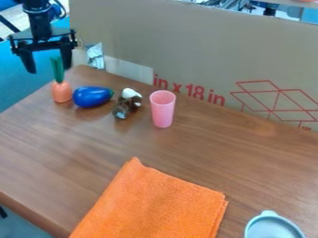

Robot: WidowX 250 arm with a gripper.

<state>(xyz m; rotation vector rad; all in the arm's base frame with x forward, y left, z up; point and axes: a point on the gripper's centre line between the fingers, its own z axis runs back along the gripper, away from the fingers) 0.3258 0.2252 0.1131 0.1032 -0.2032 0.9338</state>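
Looking at the carrot (61, 92), we find it upright on the tabletop (186, 148), near the edge at the view's upper left, its green top pointing upward and leaning slightly. The jaws (49, 68) hang just above it in the view, spread apart with nothing clamped between them. We see the green top rise into the gap between their tips, nearer the right-hand one in the view, though we cannot tell whether it lies at the same depth. The carrot's long axis runs up toward the jaws, and the single arm (40, 21) is the only one near.

Just beside the carrot we have a blue eggplant (92, 96) lying on its side, then a brown-and-white toy (127, 103), then an upright pink cup (162, 109). Farther out, we see an orange cloth (152, 202), a pale blue bowl (273, 228) at the lower right, and cardboard (186, 51) behind.
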